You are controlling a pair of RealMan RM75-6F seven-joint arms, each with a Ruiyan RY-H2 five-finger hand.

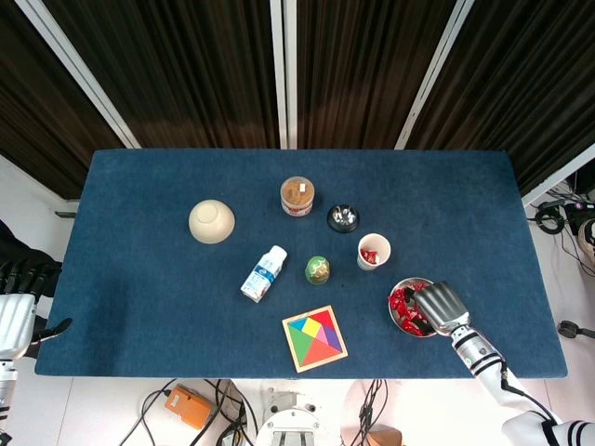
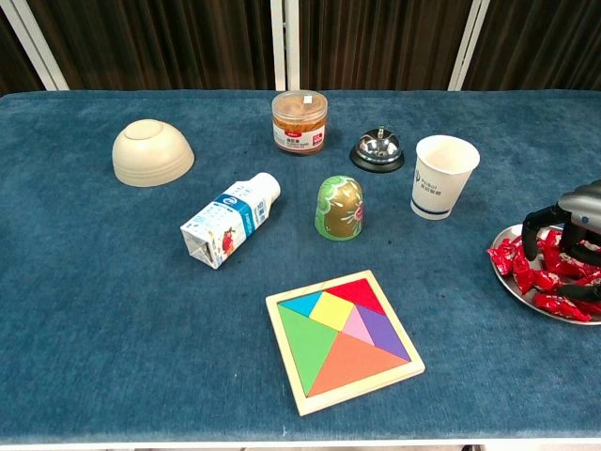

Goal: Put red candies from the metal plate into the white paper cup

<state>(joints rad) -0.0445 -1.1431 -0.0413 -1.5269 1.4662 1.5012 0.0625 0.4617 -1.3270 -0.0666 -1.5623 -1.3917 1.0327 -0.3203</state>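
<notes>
Red candies [image 2: 540, 278] piled on the metal plate [image 1: 402, 322], and the right hand [image 1: 439, 306] is down over them now. Fingers [image 2: 531, 235] curled downward into the pile, tips among the wrappers; can't tell if one is pinched yet. Cup [image 2: 441, 176] sits beyond the fingertips, well apart from the plate, w/ a couple of reds visible inside from the head view. Left hand [image 1: 16, 318] hangs off the table edge, far from everything; its fingers are open. To do this pick well, I'd say: close on one wrapper at the pile's near edge, not a clump, lift straight up so neighbours don't drag off the rim, then carry over the cup mouth before letting go.
</notes>
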